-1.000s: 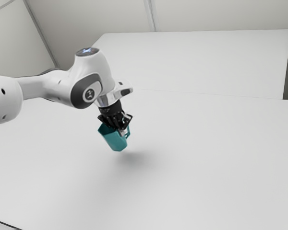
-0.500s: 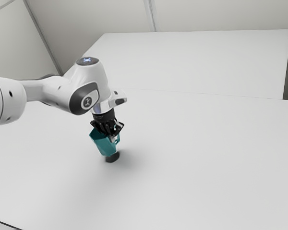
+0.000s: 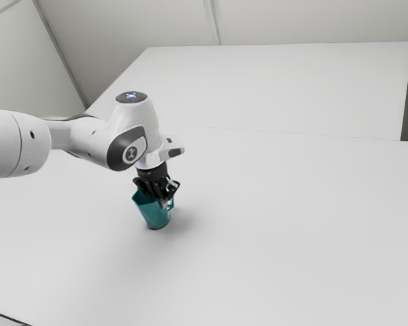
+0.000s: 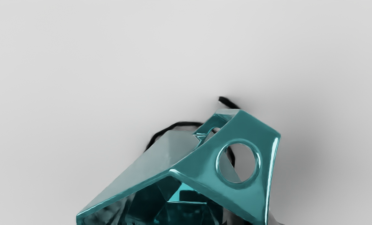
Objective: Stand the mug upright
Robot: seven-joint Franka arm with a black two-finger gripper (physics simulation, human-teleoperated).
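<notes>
Teal mug (image 3: 154, 215): tilted, base low at the pale tabletop (image 3: 279, 210); contact unclear. Gripper (image 3: 164, 200) at the mug's upper part, jaws closed on it. Soft shadow (image 4: 301, 156) beside the mug. Well beyond the mug: light grey wall (image 3: 313, 22).

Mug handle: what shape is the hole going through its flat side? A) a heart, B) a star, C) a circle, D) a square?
C, because in the wrist view the edge of the opening in the mug's handle curves all the way round, with no corners.
</notes>
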